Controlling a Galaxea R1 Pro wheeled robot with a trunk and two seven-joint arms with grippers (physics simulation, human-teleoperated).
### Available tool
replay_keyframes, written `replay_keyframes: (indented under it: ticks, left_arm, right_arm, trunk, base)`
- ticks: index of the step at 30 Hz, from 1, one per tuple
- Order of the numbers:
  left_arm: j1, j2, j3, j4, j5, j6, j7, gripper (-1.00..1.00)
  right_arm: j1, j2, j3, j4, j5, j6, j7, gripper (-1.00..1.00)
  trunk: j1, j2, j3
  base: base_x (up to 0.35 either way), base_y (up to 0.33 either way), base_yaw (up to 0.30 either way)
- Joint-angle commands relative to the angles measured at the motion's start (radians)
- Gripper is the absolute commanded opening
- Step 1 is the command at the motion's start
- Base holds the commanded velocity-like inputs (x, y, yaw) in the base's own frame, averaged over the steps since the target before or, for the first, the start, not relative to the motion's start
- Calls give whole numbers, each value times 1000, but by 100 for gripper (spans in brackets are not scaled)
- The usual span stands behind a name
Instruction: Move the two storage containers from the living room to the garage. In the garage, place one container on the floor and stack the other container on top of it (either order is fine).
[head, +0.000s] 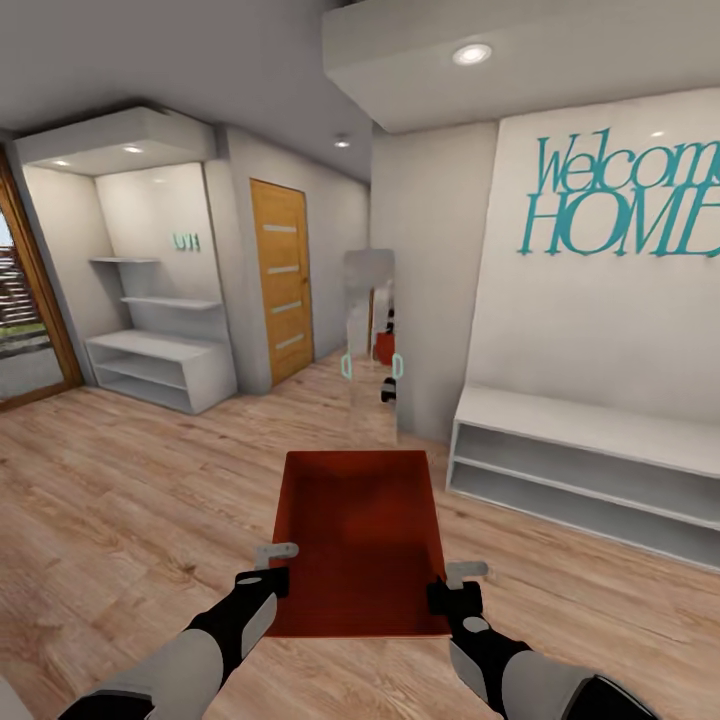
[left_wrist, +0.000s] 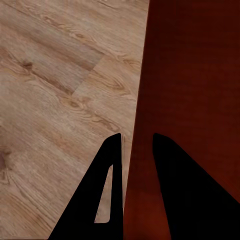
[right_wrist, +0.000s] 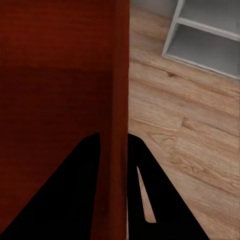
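One orange-red lidless storage container (head: 360, 530) hangs level in front of me above the wood-plank floor, long side pointing away. My left gripper (head: 272, 565) is shut on its left wall near the close corner. My right gripper (head: 460, 585) is shut on the right wall opposite. In the left wrist view the left gripper (left_wrist: 136, 137) straddles the thin wall, with the container's red inside (left_wrist: 195, 75) beside it. In the right wrist view the right gripper (right_wrist: 114, 137) pinches the other wall of the container (right_wrist: 60, 60). The other container and the garage are out of view.
A low white shelf bench (head: 580, 470) runs along the right wall under a teal "Welcome HOME" sign (head: 630, 195). Ahead stands a wall corner with a tall mirror (head: 370, 340), and left of it an orange-wood door (head: 282, 280). White shelving (head: 160, 365) and a glass door (head: 25, 310) are at left.
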Motion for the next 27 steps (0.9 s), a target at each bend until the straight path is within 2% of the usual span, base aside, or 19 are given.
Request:
replay_keyframes:
  ticks: [1, 27]
  left_arm:
    - [-1, 20, 41, -4, 39, 7, 8, -100]
    - [-1, 20, 41, -4, 39, 6, 8, -100]
  right_arm:
    - [0, -1, -27, -2, 3, -1, -2, -100]
    - [0, -1, -27, -2, 3, -1, -2, -100]
  trunk:
    - [1, -1, -1]
    - [1, -1, -1]
  base:
    - [322, 0, 280]
    - [322, 0, 280]
